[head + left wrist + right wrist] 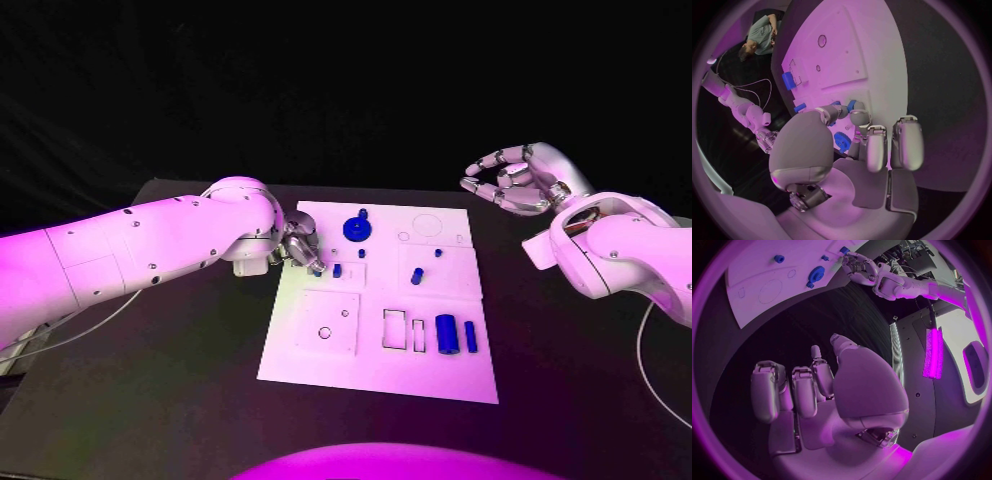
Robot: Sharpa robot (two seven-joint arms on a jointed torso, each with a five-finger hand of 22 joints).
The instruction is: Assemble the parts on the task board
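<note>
So the left hand (300, 250) sits low at the left edge of the task board (332, 365), upper half, fingertips down on or just above the white plate. A small blue peg (336, 270) lies right at those fingertips; the left wrist view shows a small blue piece (850, 105) between thumb and a finger, so I read it as pinched, though contact is hard to confirm from the head view. The blue gear (355, 231) stands just beyond the hand, toward the far edge of the board, near but apart from the fingers. In the left wrist view the gear (841, 140) peeks out between palm and fingers.

The right hand (516, 180) hangs in the air off the board's far right corner, well apart from every part, fingers loosely curled in, holding nothing. The right wrist view confirms it: fingers bent, empty palm (814, 390).

Other parts: a short blue peg (417, 276) mid-board, standing or lying I cannot tell, and two blue cylinders (456, 334) lying side by side near the lower right, long axes running toward and away from the robot. Empty outlines and a round hole sit lower left on the board.

Key relation: the peg at the left fingers is on the left hand's side, the left arm clearly nearer. The likely seat lies just inward, toward the board's middle, so the move is probably short and sideways. The right hand is too far to help now.
</note>
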